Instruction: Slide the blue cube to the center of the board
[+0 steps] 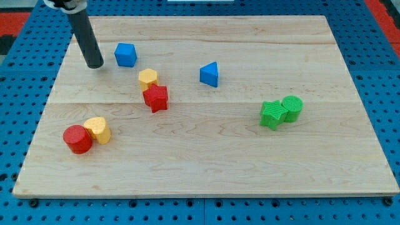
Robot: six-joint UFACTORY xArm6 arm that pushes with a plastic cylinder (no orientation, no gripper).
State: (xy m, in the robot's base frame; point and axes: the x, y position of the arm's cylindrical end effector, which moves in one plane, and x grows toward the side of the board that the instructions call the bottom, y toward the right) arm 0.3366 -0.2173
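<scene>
Wooden board on blue pegboard. Dark rod descending from the view's top left; my tip on the board, just left of the blue cube, small gap visible, not touching. No grasping parts on the tool: bare rod, holding nothing. Blue cube in the upper left area, well left of and above the board's middle. Blue triangular block above centre. Green pair touching, at right. Red star-like block touching yellow block. Red cylinder touching second yellow block, lower left.
</scene>
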